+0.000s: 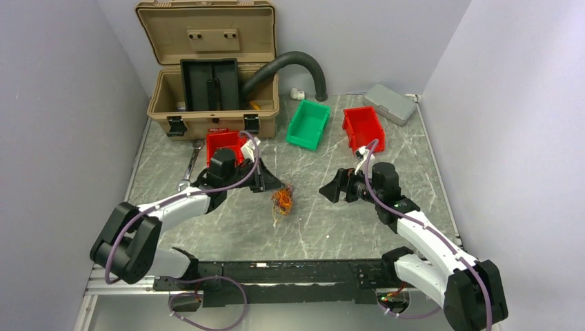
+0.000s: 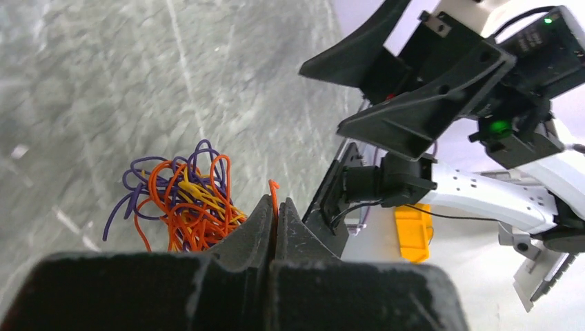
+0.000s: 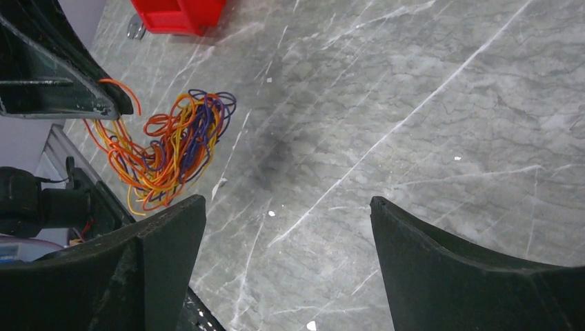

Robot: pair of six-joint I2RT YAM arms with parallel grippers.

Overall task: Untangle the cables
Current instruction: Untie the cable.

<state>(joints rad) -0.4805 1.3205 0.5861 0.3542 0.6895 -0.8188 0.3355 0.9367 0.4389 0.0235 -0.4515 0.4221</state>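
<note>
The cables [image 1: 283, 199] are a small tangle of thin orange, yellow and purple wires hanging from my left gripper above the marble table, between the two arms. In the left wrist view the tangle [image 2: 186, 200] hangs just left of my left gripper [image 2: 276, 207], which is shut on one orange wire whose end curls up between the tips. My left gripper [image 1: 270, 182] sits just up-left of the tangle. My right gripper [image 1: 331, 191] is open and empty, to the right of it. In the right wrist view the tangle [image 3: 172, 148] lies upper left, apart from the wide-open right gripper [image 3: 286, 227].
A tan toolbox [image 1: 210, 76] with open lid and a black corrugated hose [image 1: 290, 65] stand at the back. A green bin [image 1: 308, 124], red bins [image 1: 363, 127] [image 1: 224, 143], a grey box [image 1: 390, 103] and a wrench [image 1: 190, 169] lie behind the arms.
</note>
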